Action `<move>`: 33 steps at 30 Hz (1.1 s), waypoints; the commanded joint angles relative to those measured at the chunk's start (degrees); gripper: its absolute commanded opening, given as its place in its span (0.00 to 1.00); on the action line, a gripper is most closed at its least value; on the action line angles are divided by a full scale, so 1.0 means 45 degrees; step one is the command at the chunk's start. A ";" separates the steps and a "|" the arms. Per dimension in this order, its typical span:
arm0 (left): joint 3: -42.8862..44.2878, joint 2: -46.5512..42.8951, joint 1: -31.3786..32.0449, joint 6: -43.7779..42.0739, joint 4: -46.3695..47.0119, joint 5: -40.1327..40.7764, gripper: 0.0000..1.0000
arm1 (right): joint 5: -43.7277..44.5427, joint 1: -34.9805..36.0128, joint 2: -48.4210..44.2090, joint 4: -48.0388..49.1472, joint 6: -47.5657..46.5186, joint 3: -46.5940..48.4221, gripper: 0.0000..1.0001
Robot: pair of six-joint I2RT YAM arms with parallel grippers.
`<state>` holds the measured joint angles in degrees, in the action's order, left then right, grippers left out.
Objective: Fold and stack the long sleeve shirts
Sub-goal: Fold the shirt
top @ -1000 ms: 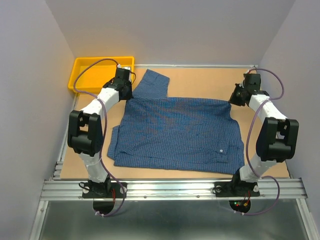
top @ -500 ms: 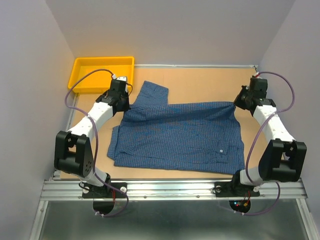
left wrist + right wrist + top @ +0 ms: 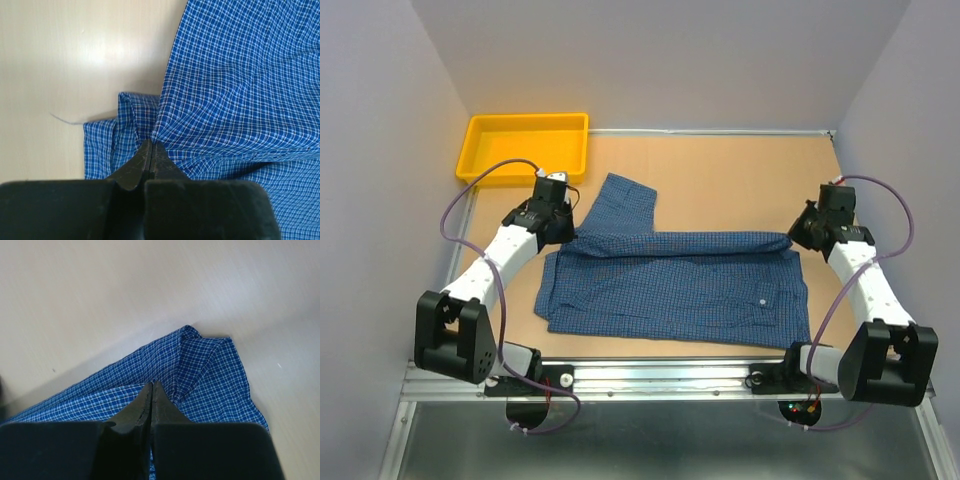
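A blue small-check long sleeve shirt [image 3: 670, 285] lies across the middle of the table. Its far edge is lifted and drawn toward the near side as a taut band between the two grippers. My left gripper [image 3: 570, 233] is shut on the band's left corner, and the cloth [image 3: 240, 90] fans out from its closed tips [image 3: 151, 145]. My right gripper [image 3: 796, 238] is shut on the right corner, where a pinch of cloth [image 3: 205, 370] bunches at its tips [image 3: 152, 386]. One sleeve [image 3: 623, 200] trails toward the far left. A pale button [image 3: 762, 303] shows near the shirt's right side.
An orange bin [image 3: 480, 135] stands at the far left corner. Bare tan table [image 3: 740, 180] stretches behind the shirt. Grey walls close in on both sides. A metal rail [image 3: 670, 378] carrying the arm bases runs along the near edge.
Both grippers have pulled the shirt's far edge toward the near side, folding it over the body. The arms have drawn back and the far table now shows bare.
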<state>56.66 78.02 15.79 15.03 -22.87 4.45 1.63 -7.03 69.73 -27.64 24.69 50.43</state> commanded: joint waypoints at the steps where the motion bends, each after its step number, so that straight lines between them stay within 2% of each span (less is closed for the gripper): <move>1: -0.0170 -0.1221 0.0045 0.0235 -0.0561 0.0086 0.00 | 0.0340 0.0038 -0.1081 -0.0399 0.0334 -0.0212 0.01; 9: -0.0346 -0.1751 0.0065 0.0624 -0.1284 -0.0460 0.00 | 0.0478 0.0038 -0.2234 -0.1201 0.0646 -0.0816 0.00; 19: -0.1126 -0.1711 0.0065 0.1426 -0.2143 -0.0910 0.00 | 0.0089 0.0038 -0.3093 -0.2313 0.2207 -0.2008 0.02; 23: -0.1634 -0.1908 0.0065 0.1680 -0.2261 -0.0910 0.02 | -0.0651 0.0038 -0.3640 -0.2627 0.2774 -0.2652 0.11; 24: -0.1712 -0.1946 0.0046 0.1758 -0.2319 -0.0910 0.05 | -0.0713 0.0038 -0.3738 -0.2705 0.2892 -0.2769 0.13; 25: -0.1771 -0.1985 0.0065 0.1816 -0.2339 -0.1220 0.11 | -0.0791 0.0038 -0.3932 -0.2783 0.3028 -0.2944 0.16; 26: -0.1907 -0.2044 0.0046 0.1817 -0.2320 -0.1339 0.16 | -0.0869 0.0038 -0.4031 -0.2861 0.3107 -0.2927 0.30; 28: -0.1889 -0.2161 0.0065 0.1875 -0.2417 -0.1398 0.29 | -0.0792 0.0038 -0.4207 -0.2998 0.3205 -0.2713 0.46; 29: -0.1734 -0.2336 0.0065 0.1856 -0.2533 -0.1437 0.38 | -0.0772 0.0038 -0.4246 -0.3134 0.3205 -0.2596 0.56; 30: -0.1636 -0.2453 0.0065 0.1856 -0.2573 -0.1438 0.50 | -0.0772 0.0038 -0.4266 -0.3194 0.3147 -0.2478 0.59; 31: -0.1422 -0.2725 0.0046 0.1856 -0.2651 -0.1438 0.62 | -0.0811 0.0038 -0.4305 -0.3271 0.2953 -0.2245 0.67; 33: -0.1206 -0.3039 0.0065 0.1837 -0.2807 -0.1399 0.71 | -0.0850 0.0038 -0.4305 -0.3292 0.2815 -0.2029 0.73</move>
<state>48.34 69.10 15.79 23.05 -33.50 -1.52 -1.48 -7.03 51.31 -41.36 37.60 38.41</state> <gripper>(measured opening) 0.639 0.695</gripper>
